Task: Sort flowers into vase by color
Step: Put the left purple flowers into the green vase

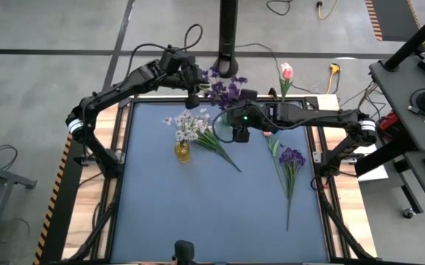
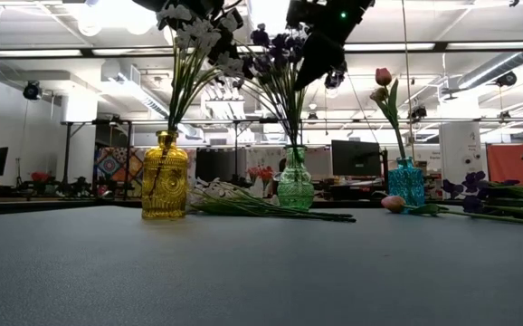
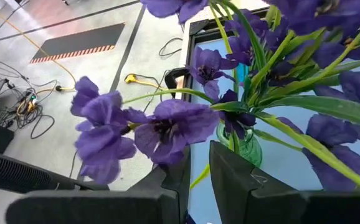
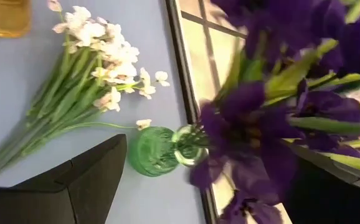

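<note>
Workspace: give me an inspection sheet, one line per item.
Surface: blue-grey mat in a black frame.
Job's things: yellow vase holds white sprigs; green vase holds purple flowers; blue vase holds a pink tulip. Loose on the mat: white sprigs, purple sprig, pink bud.
Clutter: nothing seen.
Grippers: left gripper nearly closed among the purple blossoms over the green vase; right gripper open beside the same bouquet.
Cables: cords on the floor, yellow plug.
Surroundings: workshop, monitors, desks.

The blue table (image 1: 161, 213) carries three vases, white sprigs (image 1: 216, 147) and purple flowers (image 1: 291, 165).
</note>
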`<move>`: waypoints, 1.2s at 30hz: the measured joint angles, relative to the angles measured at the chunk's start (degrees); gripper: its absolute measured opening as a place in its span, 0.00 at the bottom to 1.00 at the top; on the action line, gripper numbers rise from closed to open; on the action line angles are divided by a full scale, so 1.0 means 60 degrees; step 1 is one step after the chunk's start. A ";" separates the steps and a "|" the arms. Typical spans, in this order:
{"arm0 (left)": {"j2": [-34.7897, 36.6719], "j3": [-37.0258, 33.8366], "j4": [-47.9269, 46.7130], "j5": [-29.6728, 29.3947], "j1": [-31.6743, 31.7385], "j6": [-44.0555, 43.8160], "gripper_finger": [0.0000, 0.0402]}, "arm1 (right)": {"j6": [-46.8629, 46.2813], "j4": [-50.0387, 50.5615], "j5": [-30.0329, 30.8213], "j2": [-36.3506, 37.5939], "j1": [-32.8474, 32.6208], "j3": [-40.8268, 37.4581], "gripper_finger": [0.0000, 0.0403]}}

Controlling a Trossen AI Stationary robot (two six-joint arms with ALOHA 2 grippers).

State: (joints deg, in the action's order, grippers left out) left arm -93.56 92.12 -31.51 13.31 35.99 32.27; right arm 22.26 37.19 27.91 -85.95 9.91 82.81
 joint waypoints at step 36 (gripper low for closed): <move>-0.0007 -0.0178 -0.0073 0.0024 0.0000 0.0109 0.11 | -0.0361 0.0255 0.1678 0.0131 -0.0361 0.0004 0.89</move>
State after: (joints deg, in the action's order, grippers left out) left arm -93.60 91.05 -31.94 13.45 35.99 32.93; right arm 20.10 38.72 37.98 -85.17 7.75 82.83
